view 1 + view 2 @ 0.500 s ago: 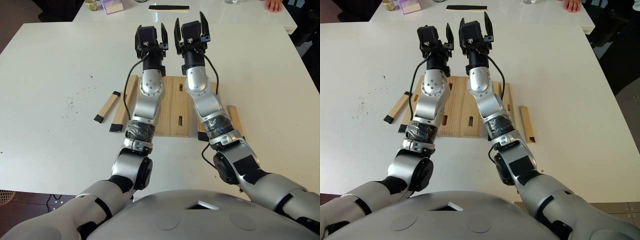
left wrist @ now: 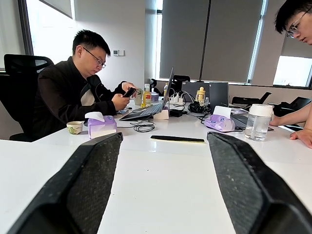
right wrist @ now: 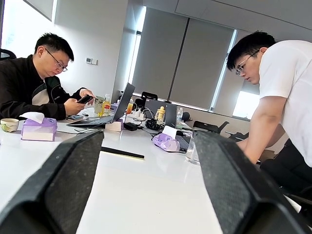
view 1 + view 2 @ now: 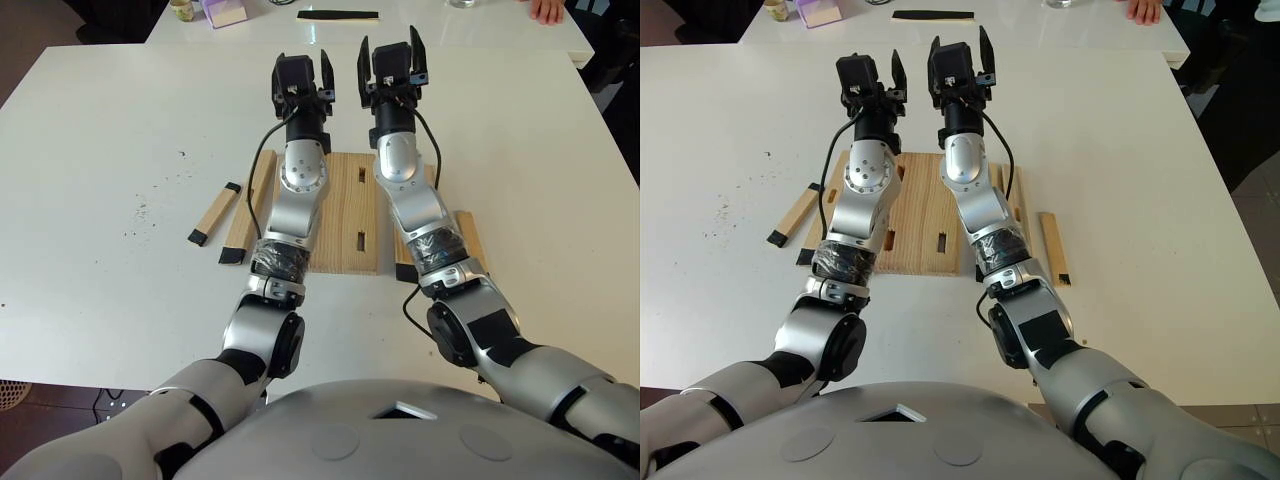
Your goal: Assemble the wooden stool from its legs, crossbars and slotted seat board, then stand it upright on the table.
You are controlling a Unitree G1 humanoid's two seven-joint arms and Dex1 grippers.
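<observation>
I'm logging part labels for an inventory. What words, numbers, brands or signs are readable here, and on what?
No text can be read anywhere in these views.
Slotted seat board and wooden sticks: no markings seen.
Purple tissue box: any print too small to read.
Yellow bottle: label too blurred to read.

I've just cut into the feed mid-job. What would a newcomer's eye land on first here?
Both arms stretch forward side by side, with the left gripper and the right gripper open and empty over the table beyond the far edge of the slotted seat board. The board lies flat under the forearms, and loose black-tipped wooden sticks lie on both sides of it. Nothing is assembled yet.
</observation>
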